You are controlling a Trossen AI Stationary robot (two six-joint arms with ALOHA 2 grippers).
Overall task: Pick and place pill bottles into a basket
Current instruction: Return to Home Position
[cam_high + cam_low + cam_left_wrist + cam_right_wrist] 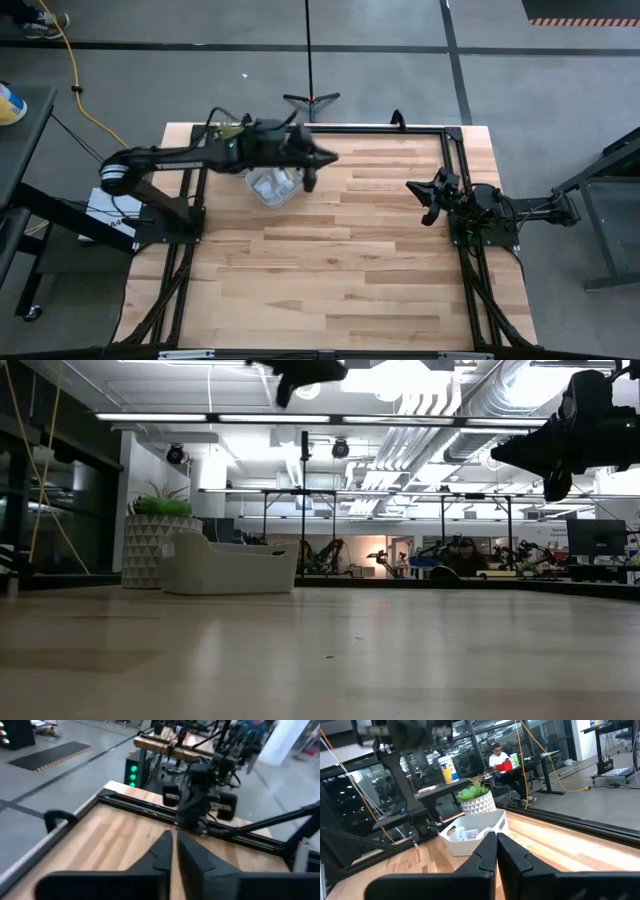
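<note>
Potted plant [160,543] just beside the basket [235,570]

Table [330,260]: pale wooden planks, smooth, with a soft sheen. Frame rails [420,128]: black metal, matt. Basket [470,845]: grey-white plastic, smooth and matt. Pill bottles [468,834]: clear and white plastic, slightly glossy. Plant pot [479,803]: pale, faceted, matt. Left gripper [173,834] and right gripper [496,836]: dark, matt, plastic-looking.

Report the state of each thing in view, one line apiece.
basket: upright on the table, holding bottles.
pill bottles: inside the basket.
left gripper: shut, empty, raised beside the basket.
right gripper: shut, empty, raised over the table's right side.
plant: upright beside the basket.
</note>
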